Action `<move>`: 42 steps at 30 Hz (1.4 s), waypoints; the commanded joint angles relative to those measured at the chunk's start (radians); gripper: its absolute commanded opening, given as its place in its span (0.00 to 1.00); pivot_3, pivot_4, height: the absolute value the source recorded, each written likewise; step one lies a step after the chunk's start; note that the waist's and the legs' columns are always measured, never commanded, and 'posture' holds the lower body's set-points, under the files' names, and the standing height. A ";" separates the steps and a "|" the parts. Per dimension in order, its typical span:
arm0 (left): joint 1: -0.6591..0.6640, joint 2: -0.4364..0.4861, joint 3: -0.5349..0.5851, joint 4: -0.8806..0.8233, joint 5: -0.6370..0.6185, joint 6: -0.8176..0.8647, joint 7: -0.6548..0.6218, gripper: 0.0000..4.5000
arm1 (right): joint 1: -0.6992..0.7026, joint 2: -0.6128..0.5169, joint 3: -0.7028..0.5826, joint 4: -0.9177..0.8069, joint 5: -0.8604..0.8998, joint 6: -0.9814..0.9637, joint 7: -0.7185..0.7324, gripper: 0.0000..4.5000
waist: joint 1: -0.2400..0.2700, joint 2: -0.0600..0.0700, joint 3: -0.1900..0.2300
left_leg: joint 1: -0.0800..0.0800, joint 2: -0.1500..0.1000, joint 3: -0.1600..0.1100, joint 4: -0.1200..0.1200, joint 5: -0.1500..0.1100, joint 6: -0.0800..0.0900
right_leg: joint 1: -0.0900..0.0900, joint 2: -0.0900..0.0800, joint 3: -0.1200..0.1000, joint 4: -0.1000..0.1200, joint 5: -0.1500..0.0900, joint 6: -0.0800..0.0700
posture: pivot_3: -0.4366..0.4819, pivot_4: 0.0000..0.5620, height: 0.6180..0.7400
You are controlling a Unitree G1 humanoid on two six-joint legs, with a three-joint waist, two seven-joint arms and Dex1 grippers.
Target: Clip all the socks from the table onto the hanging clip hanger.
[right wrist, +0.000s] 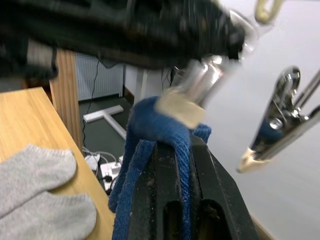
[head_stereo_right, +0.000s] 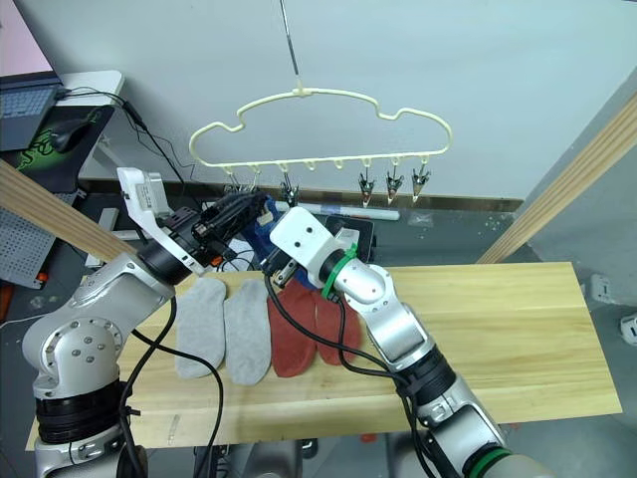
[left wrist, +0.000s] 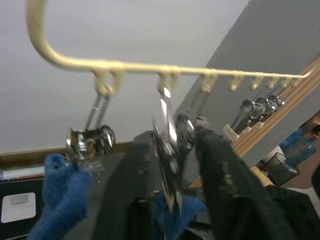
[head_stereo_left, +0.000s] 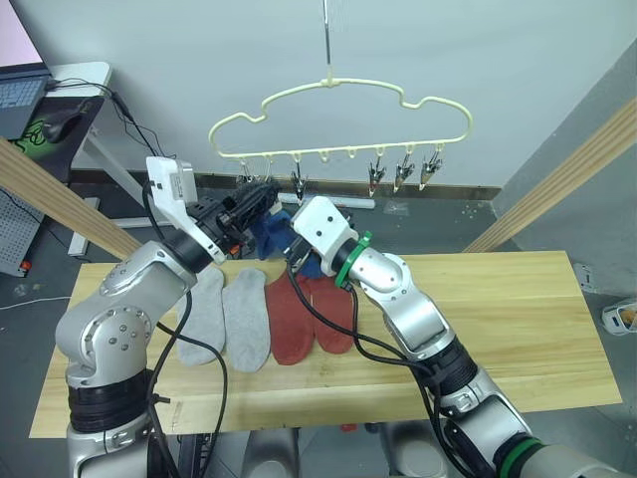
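Note:
The pale-yellow clip hanger [head_stereo_left: 338, 85] hangs above the table's [head_stereo_left: 498, 319] far edge, with silver clips [head_stereo_left: 376, 179] along its lower bar. My left gripper [left wrist: 172, 137] is raised at the bar's left part and is partly open around one clip [left wrist: 167, 150]. Directly below that clip, my right gripper [right wrist: 172, 145] is shut on a blue sock [right wrist: 165, 145] and holds its edge up against the clip's tip. Another blue sock [left wrist: 60, 190] hangs at the neighbouring end clip [left wrist: 90, 142]. Two grey socks [head_stereo_left: 224, 317] and two rust red socks [head_stereo_left: 309, 317] lie side by side on the table.
Pale wooden beams slant at the left [head_stereo_left: 60, 204] and right [head_stereo_left: 567, 174] of the table. A desk with a laptop [head_stereo_left: 25, 95] and cables stands at the back left. The hanger's hook hangs on a thin metal rod [head_stereo_left: 326, 35].

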 commanded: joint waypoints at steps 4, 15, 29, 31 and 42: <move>0.029 0.031 -0.003 -0.069 -0.042 0.013 -0.038 0.81 | -0.016 0.020 0.007 -0.004 0.003 -0.030 0.007 0.00 | 0.000 -0.001 -0.001 | 0.000 0.000 0.000 0.000 0.000 0.000 | 0.000 0.000 0.000 0.000 0.000 0.000 | 0.36 0.56 0.97; 0.062 0.059 -0.014 -0.077 0.012 -0.016 -0.056 0.87 | -0.010 0.025 0.006 -0.001 0.010 0.005 0.032 0.46 | 0.001 -0.002 -0.001 | 0.000 0.000 0.000 0.000 0.000 0.001 | 0.000 -0.001 0.000 0.001 0.000 0.000 | 0.36 0.56 0.97; 0.113 0.074 -0.055 -0.113 0.189 -0.150 -0.079 0.87 | 0.163 -0.161 -0.001 -0.230 0.005 0.119 0.111 0.53 | 0.002 -0.003 -0.002 | 0.000 -0.001 0.000 0.001 0.000 0.001 | 0.000 -0.001 -0.001 0.001 0.000 0.000 | 0.35 0.53 0.97; 0.124 0.066 -0.065 -0.123 0.211 -0.170 -0.079 0.87 | 0.202 -0.205 -0.033 -0.305 0.039 0.137 0.140 0.53 | 0.002 -0.003 -0.002 | 0.000 -0.001 0.000 0.001 0.000 0.001 | 0.000 -0.001 -0.001 0.002 0.000 0.000 | 0.35 0.53 0.97; 0.148 -0.028 -0.125 -0.165 0.323 -0.285 -0.028 0.87 | 0.378 -0.459 -0.312 -0.665 0.363 0.229 0.327 0.53 | 0.002 -0.005 -0.004 | 0.000 -0.001 -0.001 0.003 -0.001 0.003 | 0.002 -0.001 -0.001 0.003 0.000 0.000 | 0.32 0.50 0.97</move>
